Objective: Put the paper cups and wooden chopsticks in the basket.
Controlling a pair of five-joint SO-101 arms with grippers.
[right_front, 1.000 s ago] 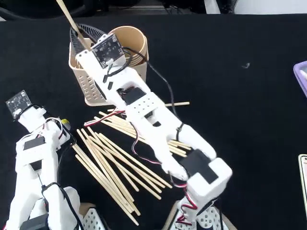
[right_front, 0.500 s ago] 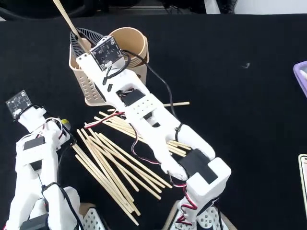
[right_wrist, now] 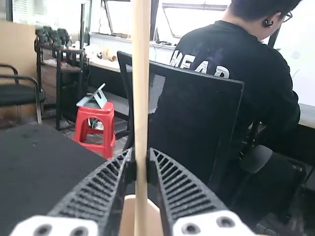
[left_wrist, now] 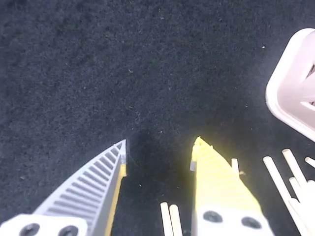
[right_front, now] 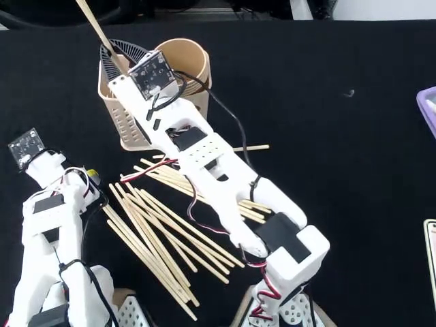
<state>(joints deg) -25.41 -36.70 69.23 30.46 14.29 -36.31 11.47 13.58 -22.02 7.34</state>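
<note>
A beige slotted basket (right_front: 126,119) stands at the table's far left. A brown paper cup (right_front: 185,56) sits upright at its right end, apparently inside it. My right gripper (right_front: 118,61) hangs over the basket's mouth, shut on one wooden chopstick (right_front: 95,24) that points up and away. In the right wrist view the chopstick (right_wrist: 140,73) stands straight up between the shut fingers of the right gripper (right_wrist: 141,153). Several loose chopsticks (right_front: 163,228) lie in a pile in front of the basket. My left gripper (left_wrist: 160,142) is open just above the black cloth, beside the pile's chopstick ends (left_wrist: 170,219).
The right arm (right_front: 218,170) stretches diagonally over the pile. The left arm (right_front: 48,225) stands at the near left. A purple object (right_front: 428,105) pokes in at the right edge. A pale corner of the basket (left_wrist: 293,83) shows near the left gripper.
The right gripper and its chopstick have stayed in place above the basket. The left arm has kept still.
</note>
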